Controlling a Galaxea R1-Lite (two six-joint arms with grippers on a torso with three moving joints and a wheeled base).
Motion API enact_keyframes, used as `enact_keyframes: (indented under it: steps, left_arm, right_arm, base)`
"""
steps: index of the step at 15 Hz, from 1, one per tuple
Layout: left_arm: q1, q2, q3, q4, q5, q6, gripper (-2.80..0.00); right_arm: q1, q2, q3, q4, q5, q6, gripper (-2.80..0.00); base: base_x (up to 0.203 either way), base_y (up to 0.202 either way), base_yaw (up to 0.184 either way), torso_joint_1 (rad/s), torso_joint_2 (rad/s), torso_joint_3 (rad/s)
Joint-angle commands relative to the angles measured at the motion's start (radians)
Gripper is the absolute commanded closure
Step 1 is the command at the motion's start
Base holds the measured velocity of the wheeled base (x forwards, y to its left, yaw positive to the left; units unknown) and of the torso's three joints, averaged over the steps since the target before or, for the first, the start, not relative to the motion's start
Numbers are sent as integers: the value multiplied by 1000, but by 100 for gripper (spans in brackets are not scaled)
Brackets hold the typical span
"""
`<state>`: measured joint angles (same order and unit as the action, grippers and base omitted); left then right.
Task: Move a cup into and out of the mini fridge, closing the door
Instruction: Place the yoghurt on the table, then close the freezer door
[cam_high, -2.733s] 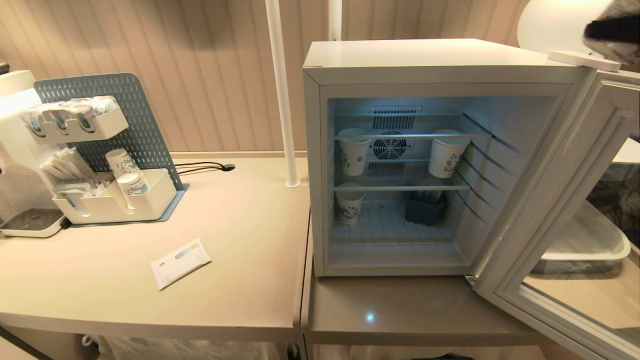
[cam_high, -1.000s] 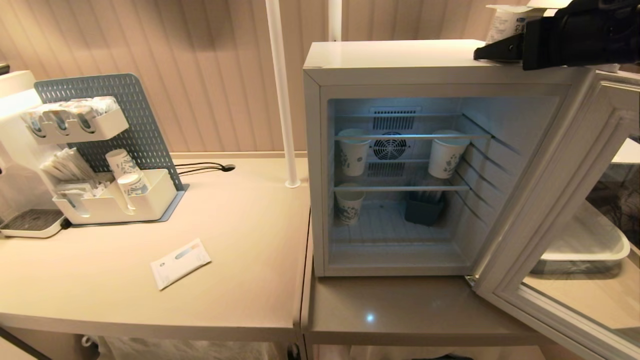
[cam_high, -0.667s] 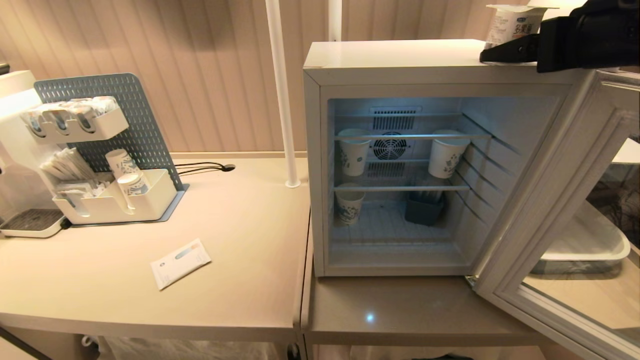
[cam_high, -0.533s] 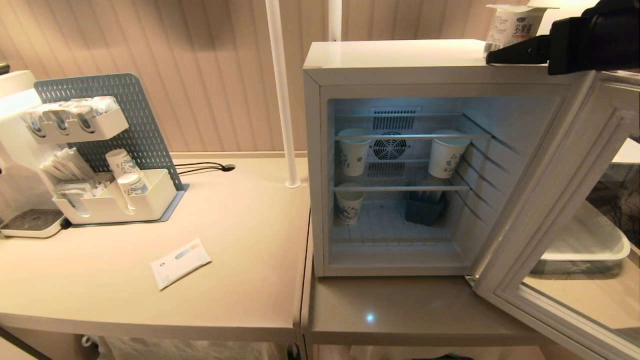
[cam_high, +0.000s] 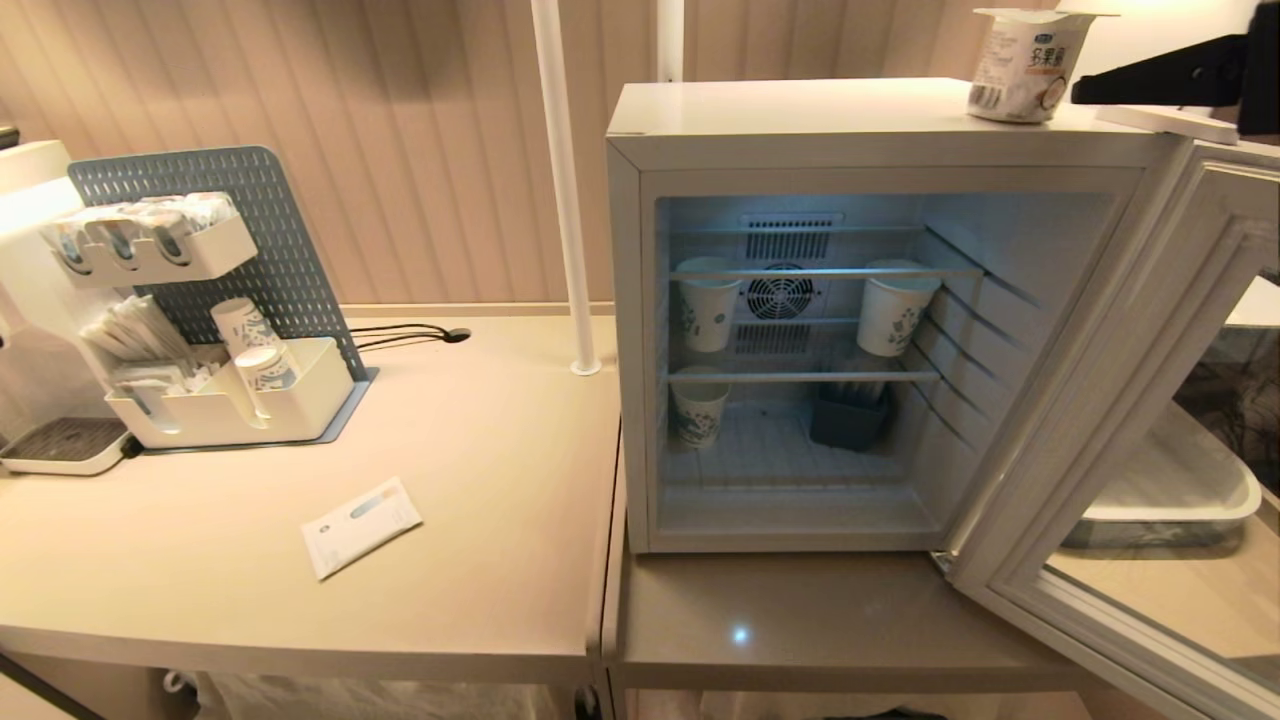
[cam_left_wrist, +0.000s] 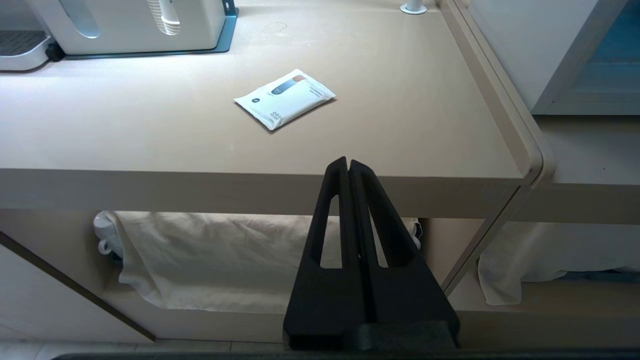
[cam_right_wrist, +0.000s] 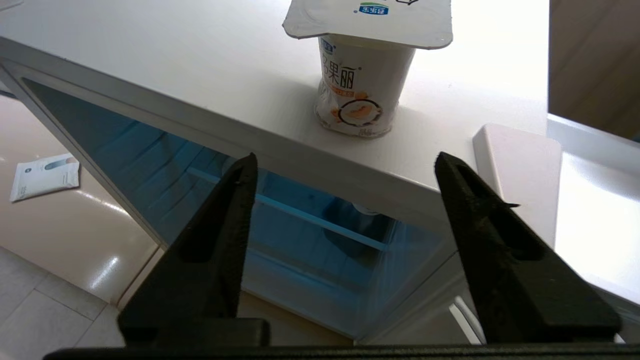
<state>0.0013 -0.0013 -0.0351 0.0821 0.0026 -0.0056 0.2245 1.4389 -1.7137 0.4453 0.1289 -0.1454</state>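
Note:
The cup (cam_high: 1020, 65), a white yogurt tub with a flat foil lid, stands upright on the front right of the mini fridge's top (cam_high: 800, 115). My right gripper (cam_right_wrist: 345, 157) hangs open just short of the cup (cam_right_wrist: 357, 85), which is not between the jaws. In the head view only one black finger (cam_high: 1160, 78) shows, right of the cup. The door (cam_high: 1130, 400) is swung wide open to the right and the lit inside shows. Low in front of the table edge, my left gripper (cam_left_wrist: 348, 161) is parked and shut on nothing.
Three paper cups (cam_high: 705, 305) (cam_high: 895, 310) (cam_high: 697, 405) and a dark box (cam_high: 848, 415) sit on the fridge shelves. A white sachet (cam_high: 360, 525) lies on the beige table, an organiser (cam_high: 230, 400) stands at its left, and a white pole (cam_high: 562, 190) rises beside the fridge.
The right gripper brought the cup onto the fridge top, let it go and drew back to the right. The cup stays where it was set.

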Motion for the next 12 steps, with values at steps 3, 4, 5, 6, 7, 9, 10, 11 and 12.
enact_keyframes:
  steps: [3,4,5,6,7,9,10,11,12]
  left_arm:
    - [0,1,0,1,0,-1,0]
    - [0,1,0,1,0,-1,0]
    - [0,1,0,1,0,-1,0]
    - [0,1,0,1,0,-1,0]
    - [0,1,0,1,0,-1,0]
    - [0,1,0,1,-1,1,0]
    - [0,1,0,1,-1,1,0]
    - [0,1,0,1,0,1,0]
    - [0,1,0,1,-1,1,0]
  right_arm:
    - [0,-151,78,7,1,-8,0]
    - [-1,-194,112,8,-6,-9,0]
    - [0,-242,142,11,-37,-9,0]
    - [0,-281,173,13,-116,-9,0]
    - [1,-316,204,11,-253,-9,0]
    - [1,-417,284,13,-481,-9,0]
    - [2,-475,341,10,-553,-9,0]
    - [2,-538,396,10,-616,-9,0]
    - [1,-594,459,9,-689,-9,0]
  base:
    - [0,0,0,0,0,0]
    - [0,0,0,0,0,0]
    - [0,0,0,0,0,0]
    - [0,0,0,0,0,0]
    - [0,0,0,0,0,0]
    - [0,0,0,0,0,0]
    - [0,0,0,0,0,0]
    - [0,0,0,0,0,0]
    - [0,0,0,0,0,0]
